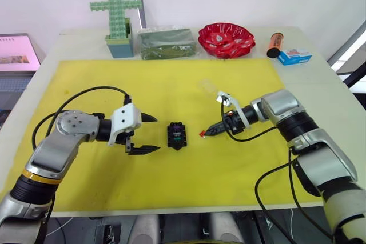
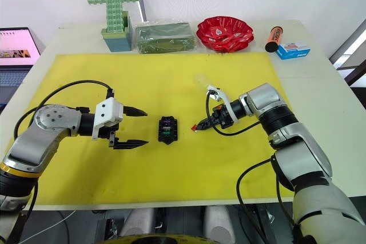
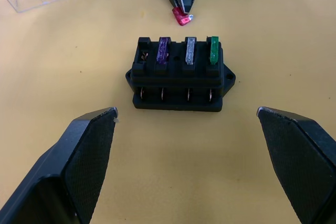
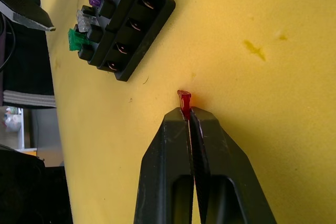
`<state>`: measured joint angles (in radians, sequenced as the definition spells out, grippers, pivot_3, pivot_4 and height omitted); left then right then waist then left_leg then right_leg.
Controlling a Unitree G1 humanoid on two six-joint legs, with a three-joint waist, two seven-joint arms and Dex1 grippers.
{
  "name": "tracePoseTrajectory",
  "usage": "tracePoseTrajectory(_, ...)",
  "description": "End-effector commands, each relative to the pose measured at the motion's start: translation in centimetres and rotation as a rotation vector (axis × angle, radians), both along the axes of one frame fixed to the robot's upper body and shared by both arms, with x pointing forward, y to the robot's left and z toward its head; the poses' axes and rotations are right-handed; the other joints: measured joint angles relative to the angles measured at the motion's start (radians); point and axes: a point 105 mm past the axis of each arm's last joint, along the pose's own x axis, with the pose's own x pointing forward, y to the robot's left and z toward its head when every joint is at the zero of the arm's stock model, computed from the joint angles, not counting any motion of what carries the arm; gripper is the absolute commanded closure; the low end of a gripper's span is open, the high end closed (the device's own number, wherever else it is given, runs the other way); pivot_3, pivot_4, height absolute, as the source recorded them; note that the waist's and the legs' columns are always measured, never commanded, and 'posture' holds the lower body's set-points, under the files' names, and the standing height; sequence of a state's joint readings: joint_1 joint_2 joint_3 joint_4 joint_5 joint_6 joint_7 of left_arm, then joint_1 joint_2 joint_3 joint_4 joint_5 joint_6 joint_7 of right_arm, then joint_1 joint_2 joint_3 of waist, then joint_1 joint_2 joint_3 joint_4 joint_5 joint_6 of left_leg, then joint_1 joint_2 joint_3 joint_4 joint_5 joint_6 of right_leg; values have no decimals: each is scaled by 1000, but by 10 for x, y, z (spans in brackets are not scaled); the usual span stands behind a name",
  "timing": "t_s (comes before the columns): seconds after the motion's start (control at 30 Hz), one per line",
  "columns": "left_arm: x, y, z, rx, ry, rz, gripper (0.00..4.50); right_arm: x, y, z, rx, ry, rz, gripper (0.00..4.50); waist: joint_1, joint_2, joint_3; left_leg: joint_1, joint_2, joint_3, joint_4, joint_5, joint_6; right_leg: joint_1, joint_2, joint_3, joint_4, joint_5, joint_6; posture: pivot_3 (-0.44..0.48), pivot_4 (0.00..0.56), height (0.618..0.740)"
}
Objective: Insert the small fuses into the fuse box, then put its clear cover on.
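A pale table (image 1: 320,92) carries a yellow mat (image 1: 171,90) at the frame's centre, with a green packet (image 1: 166,43), red bowl (image 1: 226,39), orange tube (image 1: 275,44) and blue-white box (image 1: 294,56) along the top edge.

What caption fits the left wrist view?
Open left gripper faces the fuse box, three fuses seated, one slot empty; right gripper brings the red fuse.

1. Setting: a robot test bench in a lab or office room.
2. Pale rectangular desk (image 1: 320,92) against a plain white wall, covered by a yellow foam mat (image 1: 171,95).
3. Along the desk's far edge, assorted props: green block-built cross (image 1: 116,12), red glossy bowl (image 1: 226,39), orange cylinder (image 1: 275,44), small blue-and-white box (image 1: 294,56).
4. Beyond the desk's left edge: open laptop (image 2: 17,44).
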<state>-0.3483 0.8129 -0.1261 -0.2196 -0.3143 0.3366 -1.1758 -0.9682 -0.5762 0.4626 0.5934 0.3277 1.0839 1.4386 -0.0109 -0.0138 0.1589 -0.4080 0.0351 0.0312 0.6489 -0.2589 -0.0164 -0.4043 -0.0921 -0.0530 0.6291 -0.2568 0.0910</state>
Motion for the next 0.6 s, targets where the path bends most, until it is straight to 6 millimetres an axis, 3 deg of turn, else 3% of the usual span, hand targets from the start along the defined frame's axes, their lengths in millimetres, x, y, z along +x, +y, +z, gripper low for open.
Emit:
tracePoseTrajectory(0.03,-1,-3,9,-4,-48,-16,0,2,1,7,11,-18,-9,4460,0,0,0,0,0,0,0,0,0,0,0,0,0,0,0,0,150,740)
tracePoseTrajectory(0.3,-1,-3,9,-8,-48,-12,0,-10,2,11,67,28,-83,4460,2,0,0,0,0,0,0,0,0,0,0,0,0,0,0,0,150,740)
tracePoseTrajectory(0.6,-2,-2,7,-14,-47,2,0,-31,-4,22,140,42,-286,4460,4,0,0,0,0,0,0,0,0,0,0,0,0,0,0,0,150,740)
